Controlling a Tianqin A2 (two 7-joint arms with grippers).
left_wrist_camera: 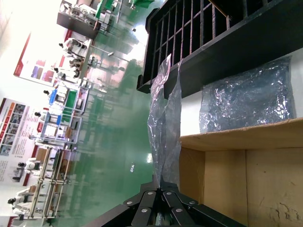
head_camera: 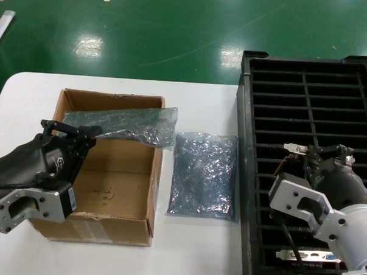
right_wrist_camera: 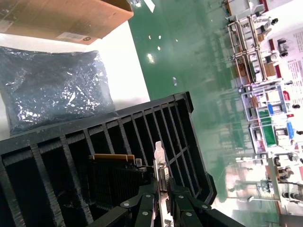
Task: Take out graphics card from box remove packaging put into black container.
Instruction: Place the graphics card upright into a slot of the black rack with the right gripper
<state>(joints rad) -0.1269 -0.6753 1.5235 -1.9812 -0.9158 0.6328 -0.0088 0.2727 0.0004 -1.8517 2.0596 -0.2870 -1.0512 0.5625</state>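
My left gripper [head_camera: 92, 133] is shut on one end of a crinkly translucent packaging bag [head_camera: 132, 125], which hangs over the far part of the open brown box [head_camera: 117, 189]. In the left wrist view the bag [left_wrist_camera: 165, 118] stretches away from my left gripper [left_wrist_camera: 163, 185]. My right gripper [head_camera: 312, 153] is shut on the silver bracket of the graphics card [head_camera: 294, 149] above the slots of the black container [head_camera: 307, 88]. The right wrist view shows the card [right_wrist_camera: 118, 175] above the slots, with my right gripper [right_wrist_camera: 164, 182] on its bracket.
A second flat grey-blue bag [head_camera: 204, 175] lies on the white table [head_camera: 190, 253] between box and container. Another card's bracket [head_camera: 306, 256] stands in a near slot. Green floor lies beyond the table's far edge.
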